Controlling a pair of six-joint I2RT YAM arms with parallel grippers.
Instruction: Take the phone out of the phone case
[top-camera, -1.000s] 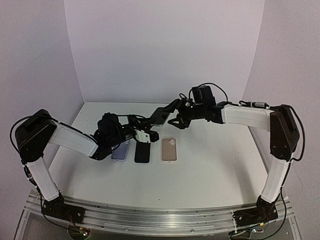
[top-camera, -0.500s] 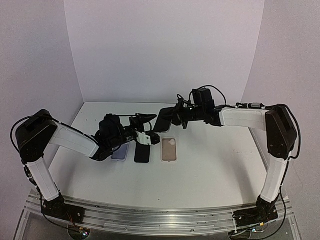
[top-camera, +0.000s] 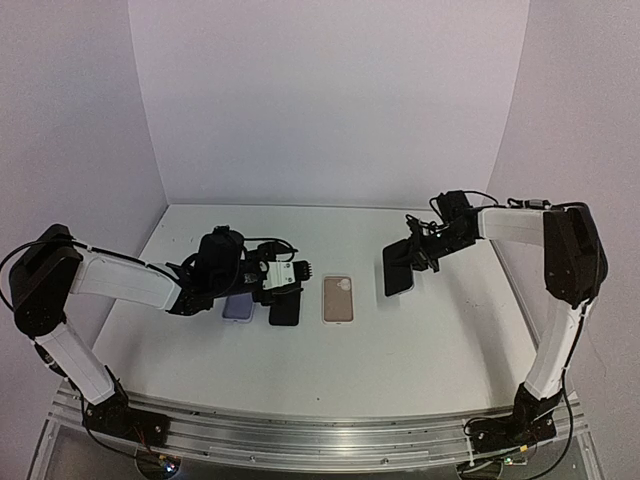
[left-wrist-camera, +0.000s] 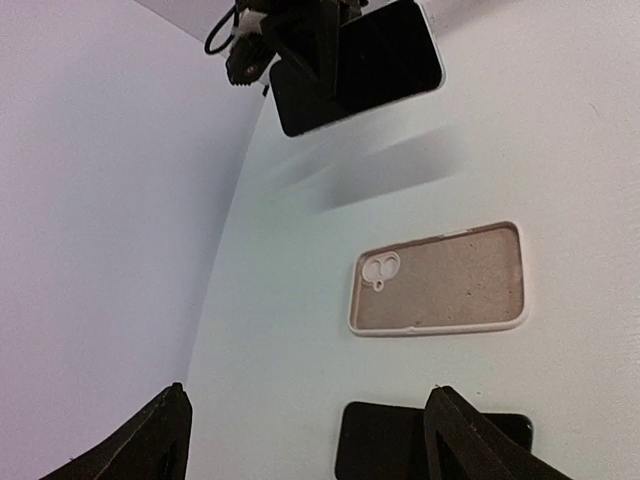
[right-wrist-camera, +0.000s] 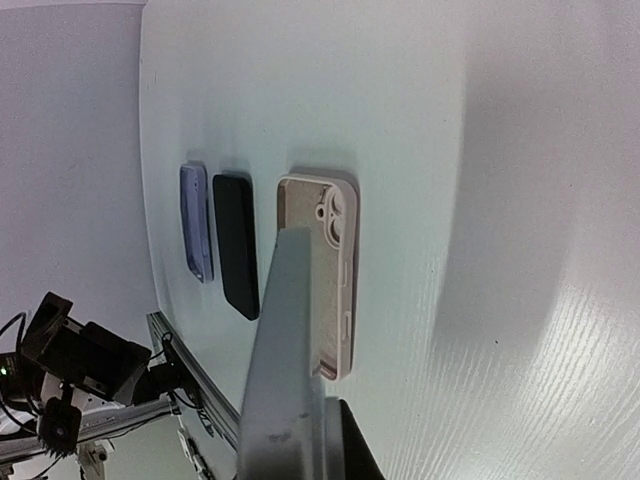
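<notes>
A black phone (top-camera: 397, 270) hangs edge-down above the table at the right, with my right gripper (top-camera: 414, 254) shut on its upper part. In the right wrist view the phone (right-wrist-camera: 290, 350) shows as a grey slab seen nearly edge-on, filling the jaws. An empty beige phone case (top-camera: 340, 299) lies open side up mid-table, also visible as the phone case (left-wrist-camera: 440, 280) from the left wrist. My left gripper (top-camera: 298, 270) hovers open above a black slab (top-camera: 284, 310), its fingertips (left-wrist-camera: 172, 400) wide apart with nothing between them.
A lavender case or phone (top-camera: 238, 306) lies left of the black slab, beside the left arm. The white table (top-camera: 430, 340) ends at a metal rail along the near edge. White walls close in the back and both sides.
The left gripper has opened and drawn back to the left over the black slab. The right gripper has shut on the phone and carried it to the right and lower.
</notes>
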